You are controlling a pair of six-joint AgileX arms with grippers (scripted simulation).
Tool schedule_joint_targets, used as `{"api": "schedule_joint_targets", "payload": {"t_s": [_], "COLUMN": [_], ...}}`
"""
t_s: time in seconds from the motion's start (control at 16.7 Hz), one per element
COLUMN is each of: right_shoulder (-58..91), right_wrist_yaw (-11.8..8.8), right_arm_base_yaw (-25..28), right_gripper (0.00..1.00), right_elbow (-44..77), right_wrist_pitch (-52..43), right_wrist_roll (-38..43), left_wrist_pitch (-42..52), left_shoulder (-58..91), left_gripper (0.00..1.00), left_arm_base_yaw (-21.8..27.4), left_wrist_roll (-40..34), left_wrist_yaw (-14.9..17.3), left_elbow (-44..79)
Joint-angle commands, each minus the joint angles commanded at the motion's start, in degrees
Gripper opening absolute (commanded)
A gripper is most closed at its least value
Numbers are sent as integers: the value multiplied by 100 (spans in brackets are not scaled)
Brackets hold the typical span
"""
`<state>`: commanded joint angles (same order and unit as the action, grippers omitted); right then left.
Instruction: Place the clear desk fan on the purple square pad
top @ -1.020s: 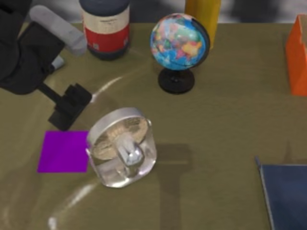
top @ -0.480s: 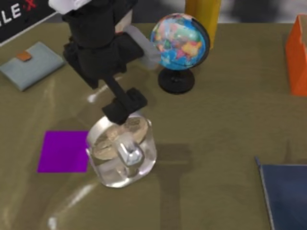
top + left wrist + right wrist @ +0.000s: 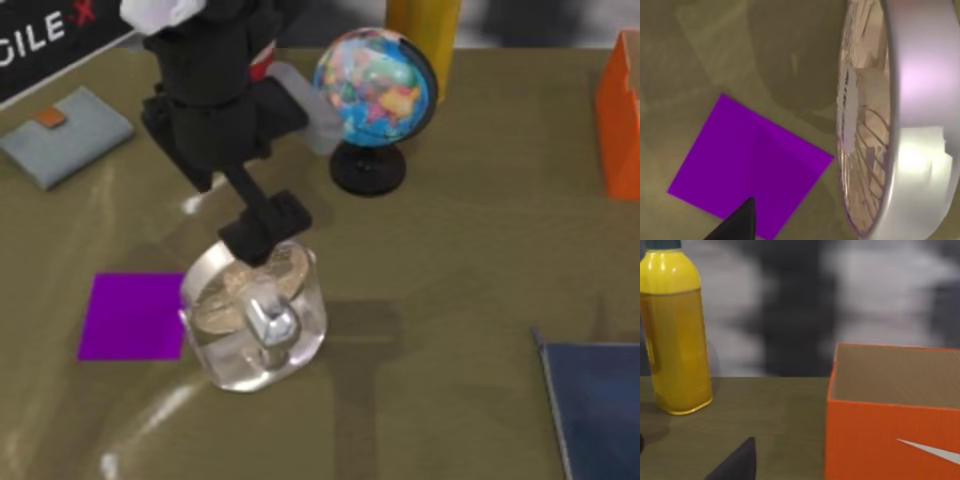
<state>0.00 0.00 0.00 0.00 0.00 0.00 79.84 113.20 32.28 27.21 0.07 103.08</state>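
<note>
The left pincer (image 3: 262, 232) is hovering right at the far upper rim of the clear desk fan (image 3: 255, 318); whether its fingers are spread or pinching I cannot tell. The fan is standing on the bench (image 3: 450, 250) just below and in front of the pincer, its face tilted upward. The purple square pad (image 3: 133, 316) is lying beside the fan, toward the bench's left, nearly touching, with open room around it. The right arm is parked out of the top view.

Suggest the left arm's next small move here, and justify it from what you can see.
Probably lower the left end effector a little and close on the clear desk fan's rim: it sits at the fan's far top edge, while the fan stands on the table beside the purple square pad, not on it.
</note>
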Motion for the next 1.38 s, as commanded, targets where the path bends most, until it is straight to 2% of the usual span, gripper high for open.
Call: {"api": "schedule_joint_targets", "payload": {"t_s": [0.36, 0.6, 1.38], "right_shoulder": [0, 0, 0], "right_wrist_yaw": [0, 0, 0], "right_arm_base_yaw": [0, 0, 0], "right_gripper": [100, 100, 100], "right_elbow": [0, 0, 0], "right_wrist_pitch": [0, 0, 0], "right_wrist_roll": [0, 0, 0], "left_wrist_pitch": [-959, -1011, -1011], "left_shoulder": [27, 32, 32], "left_gripper": [100, 100, 2], "left_arm_base_yaw": [2, 3, 3], "left_wrist_roll": [3, 3, 3], "left_wrist_yaw": [0, 0, 0], "left_elbow": [-936, -989, -989]}}
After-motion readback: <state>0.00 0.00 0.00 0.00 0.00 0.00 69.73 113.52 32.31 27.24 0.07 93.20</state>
